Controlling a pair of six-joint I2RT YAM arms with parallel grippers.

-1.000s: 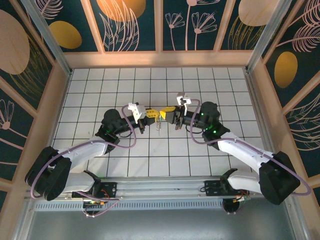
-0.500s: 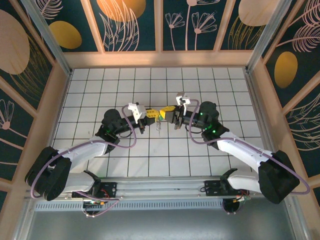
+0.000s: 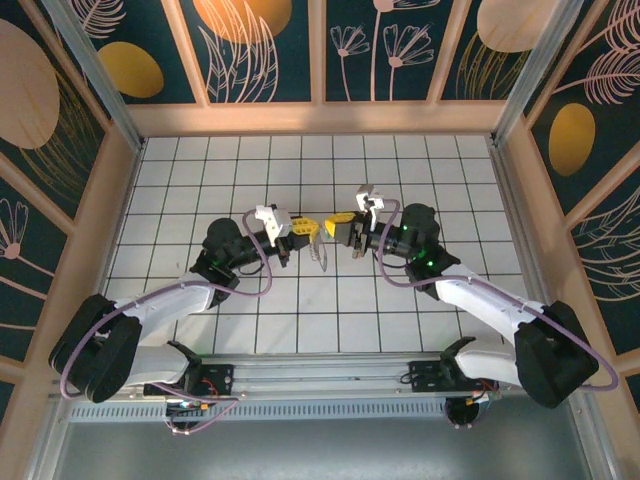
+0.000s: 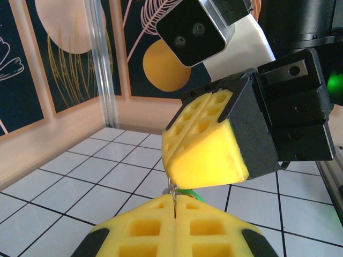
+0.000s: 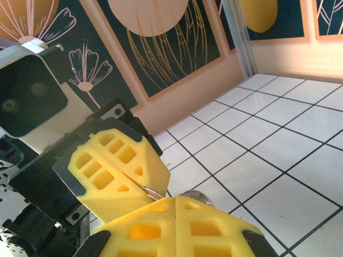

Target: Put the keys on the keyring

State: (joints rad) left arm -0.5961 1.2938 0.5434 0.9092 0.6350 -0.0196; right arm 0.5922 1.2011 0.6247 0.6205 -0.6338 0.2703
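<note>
Left wrist view | left hand (image 4: 175,217) pinched shut on keyring (image 4: 174,199), wire upright, edge-on in the seam | right hand (image 4: 206,155) closed just above, touching the wire, green keys (image 4: 188,194) at its tip, likely gripped | aloft over the middle of the bench (image 3: 330,305)

White arm links (image 3: 175,297), black joints (image 3: 222,245), looping purple cables (image 3: 270,275), green lights (image 3: 428,263); black-fingered left tool (image 3: 303,229) and right tool (image 3: 336,227) with yellow grid-moulded pads (image 4: 206,144).

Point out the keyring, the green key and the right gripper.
keyring (image 4: 173,199): left wrist view, thin wire loop.
keys (image 4: 194,195): left wrist view, green head.
right gripper (image 3: 330,228): top external view, between its fingertips.
</note>
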